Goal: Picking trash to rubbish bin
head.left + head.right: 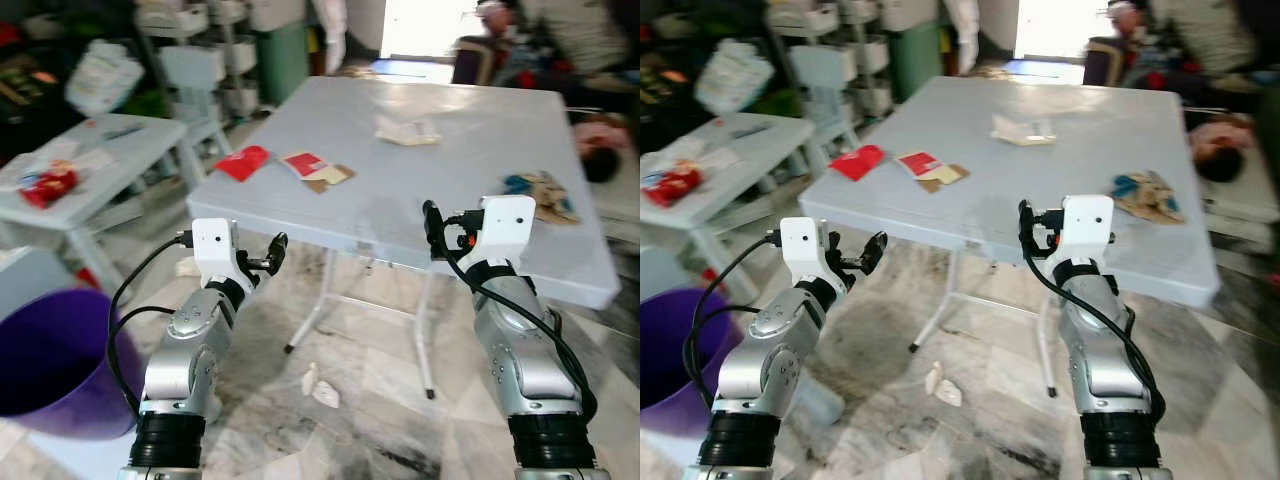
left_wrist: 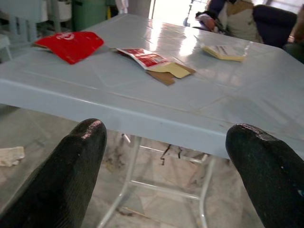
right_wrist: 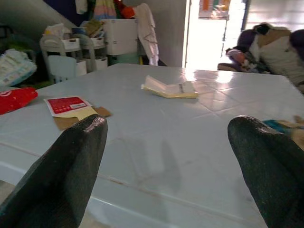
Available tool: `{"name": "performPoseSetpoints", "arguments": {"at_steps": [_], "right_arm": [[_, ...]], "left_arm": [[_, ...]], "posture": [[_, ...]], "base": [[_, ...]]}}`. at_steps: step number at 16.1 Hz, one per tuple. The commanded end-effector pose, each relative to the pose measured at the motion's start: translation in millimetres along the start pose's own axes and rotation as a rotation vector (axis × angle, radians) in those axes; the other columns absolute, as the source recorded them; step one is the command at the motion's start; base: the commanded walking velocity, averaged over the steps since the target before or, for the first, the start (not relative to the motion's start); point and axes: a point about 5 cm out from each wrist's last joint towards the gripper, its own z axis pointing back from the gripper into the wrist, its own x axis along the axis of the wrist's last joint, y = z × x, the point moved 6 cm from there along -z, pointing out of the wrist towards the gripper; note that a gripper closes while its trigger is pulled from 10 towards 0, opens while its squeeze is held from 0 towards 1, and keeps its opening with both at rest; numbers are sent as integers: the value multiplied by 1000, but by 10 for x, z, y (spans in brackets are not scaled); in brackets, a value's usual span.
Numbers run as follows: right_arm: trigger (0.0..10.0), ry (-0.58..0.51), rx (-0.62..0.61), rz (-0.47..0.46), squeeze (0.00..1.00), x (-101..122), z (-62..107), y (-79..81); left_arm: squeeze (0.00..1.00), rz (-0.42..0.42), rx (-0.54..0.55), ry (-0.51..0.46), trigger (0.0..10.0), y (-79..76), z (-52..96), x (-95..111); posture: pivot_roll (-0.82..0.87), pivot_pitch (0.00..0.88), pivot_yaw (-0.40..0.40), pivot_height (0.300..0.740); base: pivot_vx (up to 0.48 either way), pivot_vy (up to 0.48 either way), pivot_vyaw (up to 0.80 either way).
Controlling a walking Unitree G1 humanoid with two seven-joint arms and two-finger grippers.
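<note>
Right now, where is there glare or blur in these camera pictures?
Eye views: the doorway behind the table is blown out white, and the background shelves are soft. Left wrist view: window glare streaks the tabletop near the red wrapper; both black fingertips are sharp. Right wrist view: the same doorway glare.

Pale blue bench (image 1: 400, 190) on thin metal legs; grey marbled floor (image 1: 380, 400); white shelving (image 3: 71, 52) behind; bright doorway (image 3: 213, 33).
</note>
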Motion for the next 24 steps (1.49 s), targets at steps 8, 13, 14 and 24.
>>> {"name": "performPoseSetpoints", "arguments": {"at_steps": [8,13,14,24], "right_arm": [[10000,34,42,15,0,-8,93,71],[10000,45,43,20,0,-7,101,61],[10000,43,39,22,0,2,97,46],[10000,36,18,37,0,50,75,-36]], "left_arm": [[0,16,49,-19,10000,83,86,45],[0,14,68,-16,10000,138,116,45],[0,13,68,-16,10000,134,105,53],[0,11,61,-17,10000,129,52,75]], "posture": [[56,20,-2,740],[57,26,-3,740],[54,27,-3,740],[36,20,0,740]], "base": [[0,-279,-527],[0,-202,0],[0,0,0],[0,0,0]]}}
